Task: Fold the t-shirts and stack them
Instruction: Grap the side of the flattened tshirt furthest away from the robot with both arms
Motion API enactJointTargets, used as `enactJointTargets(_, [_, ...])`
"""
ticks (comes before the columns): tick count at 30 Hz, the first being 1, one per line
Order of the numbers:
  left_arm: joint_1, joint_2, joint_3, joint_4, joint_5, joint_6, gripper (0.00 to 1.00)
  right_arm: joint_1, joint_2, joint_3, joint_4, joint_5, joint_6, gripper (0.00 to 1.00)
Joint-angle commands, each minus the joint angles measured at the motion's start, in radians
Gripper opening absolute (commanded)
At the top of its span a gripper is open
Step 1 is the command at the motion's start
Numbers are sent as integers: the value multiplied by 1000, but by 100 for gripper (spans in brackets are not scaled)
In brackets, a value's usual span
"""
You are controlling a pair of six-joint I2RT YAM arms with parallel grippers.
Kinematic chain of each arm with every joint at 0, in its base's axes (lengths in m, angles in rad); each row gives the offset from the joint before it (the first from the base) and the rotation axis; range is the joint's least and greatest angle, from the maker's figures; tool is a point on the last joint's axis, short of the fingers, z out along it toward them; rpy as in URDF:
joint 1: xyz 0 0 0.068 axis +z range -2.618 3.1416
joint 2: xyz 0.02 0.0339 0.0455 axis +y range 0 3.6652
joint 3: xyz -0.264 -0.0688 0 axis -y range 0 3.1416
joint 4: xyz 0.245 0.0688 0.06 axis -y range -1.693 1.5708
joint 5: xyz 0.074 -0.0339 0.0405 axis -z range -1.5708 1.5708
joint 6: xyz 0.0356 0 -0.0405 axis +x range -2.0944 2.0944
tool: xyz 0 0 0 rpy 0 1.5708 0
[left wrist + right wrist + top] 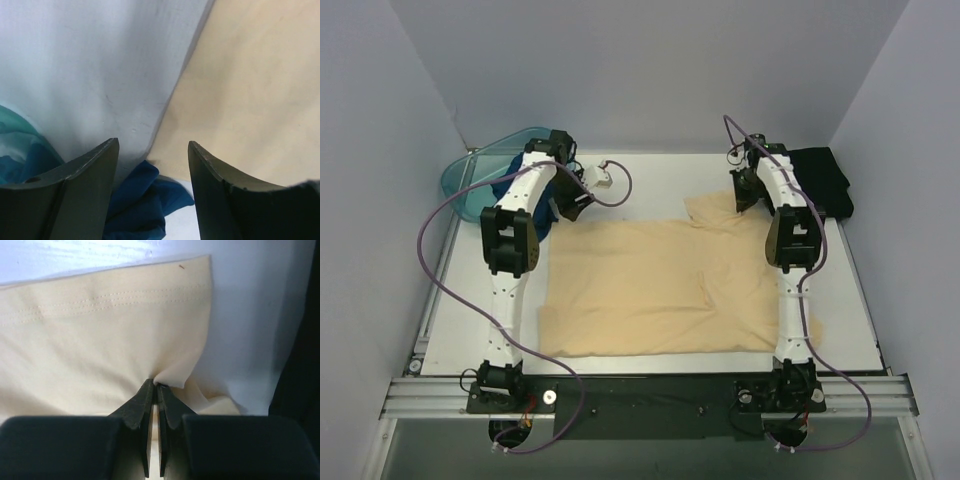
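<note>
Left fingers [90,175]: apart, near the far left corner of the table [75,75].
Right fingers [150,395]: pinched shut on the yellow shirt [100,340], far right.

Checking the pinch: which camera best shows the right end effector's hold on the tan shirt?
Right wrist view: the right end effector is shut on a fold of the tan shirt. The top view hides that contact behind the arm; the left wrist view shows flat tan cloth and some blue cloth, not the right end effector.

Bright, even overhead light, faint soft shadows; wrist views blur up close.
</note>
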Motion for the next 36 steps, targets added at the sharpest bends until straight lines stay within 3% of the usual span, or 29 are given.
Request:
enactJointTargets(1, [8, 44, 31, -115, -46, 115, 68, -8, -130, -46, -15, -63, -2, 0])
enactJointTargets(6, [3, 88, 37, -46, -113, 111, 66, -8, -163, -66, -12, -74, 9, 0])
enactJointTargets(11, [-12, 85, 1, 12, -132, 118, 50, -6, -214, -104, -9, -70, 13, 0])
enactJointTargets(15, [-18, 73, -26, -72, -81, 167, 26, -14, -265, -148, -9, -59, 29, 0])
enactJointTargets(18, [-20, 49, -32, -161, -43, 187, 0, -24, -326, -193, -6, -65, 44, 0])
enactJointTargets(21, [-21, 12, -49, -170, -41, 174, 0, -26, -378, -242, -3, -82, 56, 0])
enactJointTargets(26, [-17, -111, -118, -29, -66, 94, 0, -31, -493, -362, -7, -106, 93, 0])
enactJointTargets(36, [-33, -277, -179, -49, 9, 112, 0, -113, -749, -678, -36, -143, 122, 0])
